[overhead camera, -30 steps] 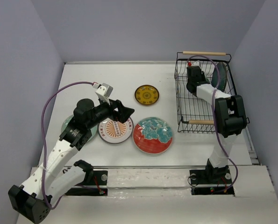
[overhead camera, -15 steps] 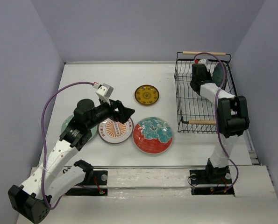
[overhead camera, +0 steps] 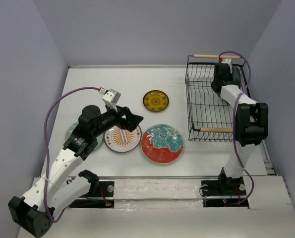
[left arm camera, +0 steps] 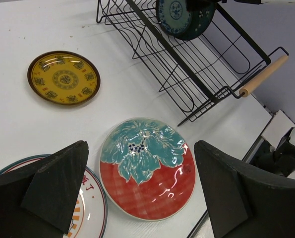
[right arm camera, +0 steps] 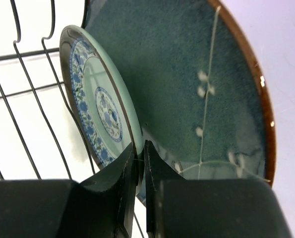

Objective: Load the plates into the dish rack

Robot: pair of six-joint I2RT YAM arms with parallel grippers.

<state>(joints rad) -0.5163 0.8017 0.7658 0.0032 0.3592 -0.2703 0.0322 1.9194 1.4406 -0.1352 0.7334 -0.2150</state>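
A flat white rectangular table (overhead camera: 137,84) carries everything. Toward its middle lies a small round yellow-brown ceramic plate with a dark rim (overhead camera: 155,100), flat and well apart from the others. Nearer the front edge lies a large round red plate with a teal flower centre (overhead camera: 161,144). Just beside it on the left is a round white plate with an orange centre (overhead camera: 122,139); whether their rims touch cannot be told. Further left a pale mint round plate (overhead camera: 69,133) shows only as a sliver. On the right side stands a rectangular black wire dish rack with light wooden rod handles (overhead camera: 217,130).
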